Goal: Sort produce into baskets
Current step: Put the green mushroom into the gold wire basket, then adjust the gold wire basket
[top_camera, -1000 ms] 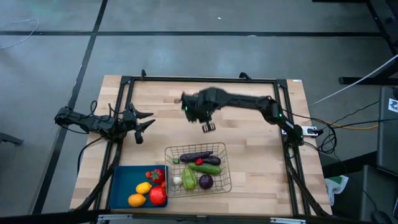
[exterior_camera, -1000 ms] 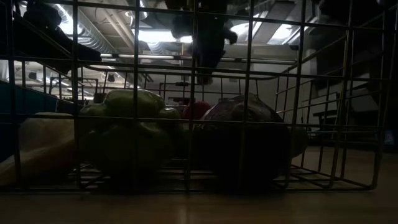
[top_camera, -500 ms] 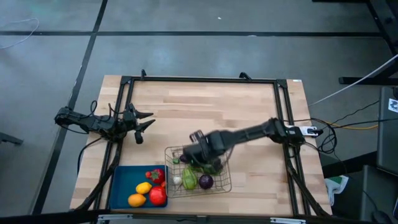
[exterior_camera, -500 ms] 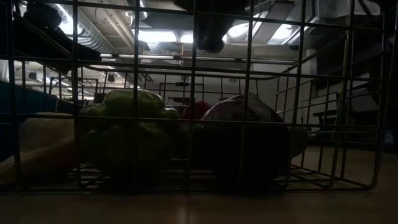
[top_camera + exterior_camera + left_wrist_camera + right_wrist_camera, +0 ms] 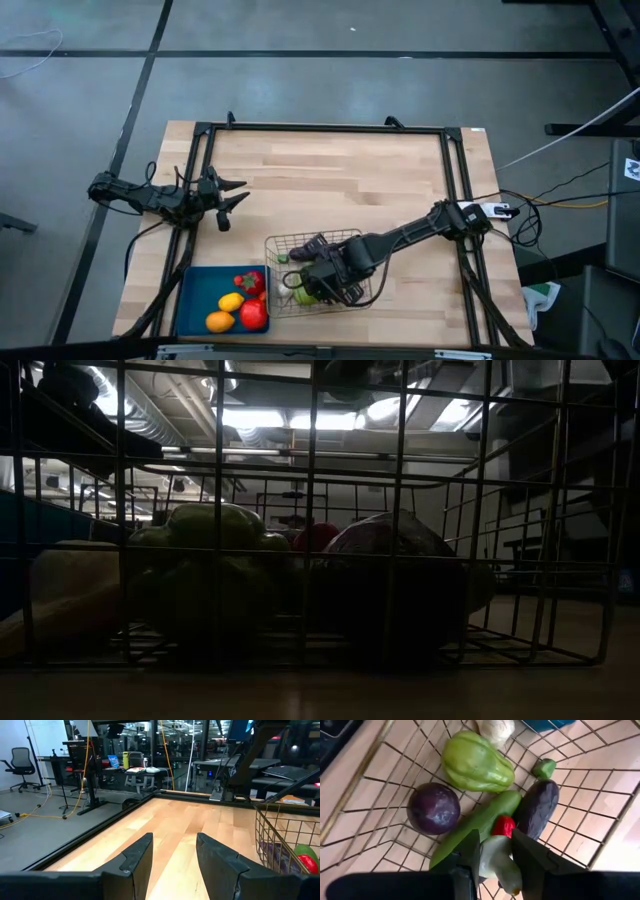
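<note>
You see pale plank surface [image 5: 330, 170], grey floor. Wire-mesh basket [image 5: 356, 300] holds glossy produce [image 5: 476, 764]. Right gripper [image 5: 494, 851] over basket, jaws clamping pale item [image 5: 499, 860]. Left gripper [image 5: 172, 852] parked, jaws parted, empty.

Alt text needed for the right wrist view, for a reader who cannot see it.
The right gripper holds a pale vegetable over the wire basket. Below lie a green pepper, purple round vegetable, cucumber, eggplant and small red piece.

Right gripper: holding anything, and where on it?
Yes. The right gripper, over the wire basket, pinches a pale vegetable at its upper end. Left gripper holds nothing.
</note>
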